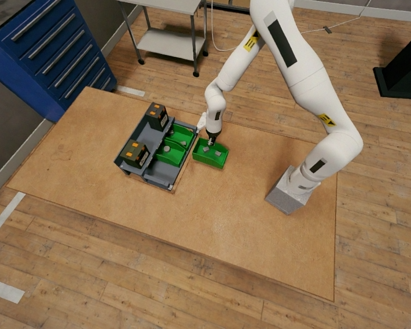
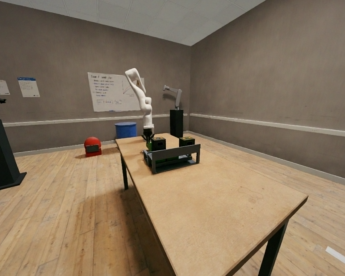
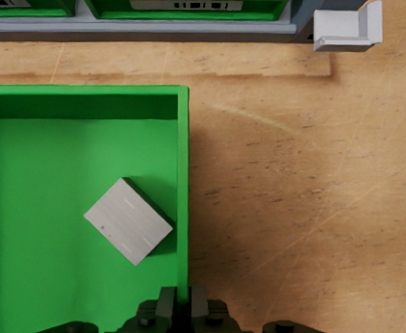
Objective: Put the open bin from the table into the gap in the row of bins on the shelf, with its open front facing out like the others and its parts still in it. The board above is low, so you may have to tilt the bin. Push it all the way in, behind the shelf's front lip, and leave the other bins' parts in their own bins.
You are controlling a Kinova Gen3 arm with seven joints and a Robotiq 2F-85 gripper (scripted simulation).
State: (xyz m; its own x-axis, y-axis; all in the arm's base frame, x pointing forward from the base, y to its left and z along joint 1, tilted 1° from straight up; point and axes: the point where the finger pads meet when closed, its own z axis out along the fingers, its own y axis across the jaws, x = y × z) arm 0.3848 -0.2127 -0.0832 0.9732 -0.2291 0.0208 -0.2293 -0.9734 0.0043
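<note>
The green bin [image 1: 207, 159] [image 2: 149, 146] [image 3: 39, 183] is in front of the shelf [image 1: 160, 171] [image 3: 140, 27], with its high back wall toward the shelf and its low open front toward the robot base. Two grey parts show in it, a block [image 1: 205, 149] [image 3: 128, 221] and another [image 1: 218, 153]. My gripper [image 1: 210, 143] [image 2: 148, 141] [image 3: 183, 313] is shut on the bin's side wall. The bin looks level; its height above the table is hard to tell. On the shelf, two green bins [image 1: 187, 132] [image 1: 172, 154] hold parts; the gap is at the row's near end in the top view.
Two dark cases with orange latches [image 1: 158, 118] [image 1: 137, 155] stand on the upper board [image 1: 150, 136]. Grey brackets [image 1: 170, 187] [image 3: 340, 29] sit at the shelf's front corners. The wooden table [image 1: 213, 212] [image 2: 220, 207] bears the shelf and the robot base [image 1: 287, 198].
</note>
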